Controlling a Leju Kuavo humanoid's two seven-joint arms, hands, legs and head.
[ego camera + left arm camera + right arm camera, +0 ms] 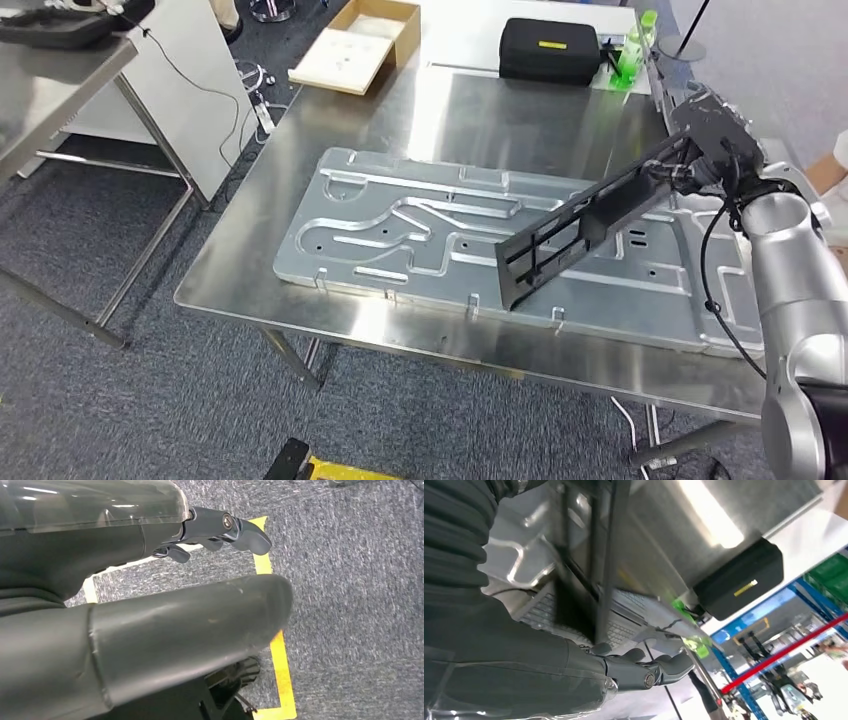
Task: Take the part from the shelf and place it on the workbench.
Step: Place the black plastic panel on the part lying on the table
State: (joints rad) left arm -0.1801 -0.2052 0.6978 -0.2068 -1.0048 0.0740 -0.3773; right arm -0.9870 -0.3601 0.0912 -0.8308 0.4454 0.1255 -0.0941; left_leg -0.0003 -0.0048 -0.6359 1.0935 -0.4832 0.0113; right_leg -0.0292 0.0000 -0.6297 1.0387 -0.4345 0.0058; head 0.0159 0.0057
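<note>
Part [585, 232]: a long black slotted bar, gripped at its far right end by the right hand [712, 150] and carried tilted, so that the free end hangs down and left toward the near edge of the worktop [240, 270]. It sits over the large stamped metal panel [400, 235] lying flat on the worktop; whether the low end touches the panel cannot be determined. Gripping at one end leaves the rest of the bar free to be lowered flat, which is judged to be the remaining step. The left hand [220, 530] hangs over grey carpet marked with yellow tape, fingers loosely curled and holding nothing. A black case [550, 48] and a cardboard box [358, 45] sit at the far side, well apart from the part.
</note>
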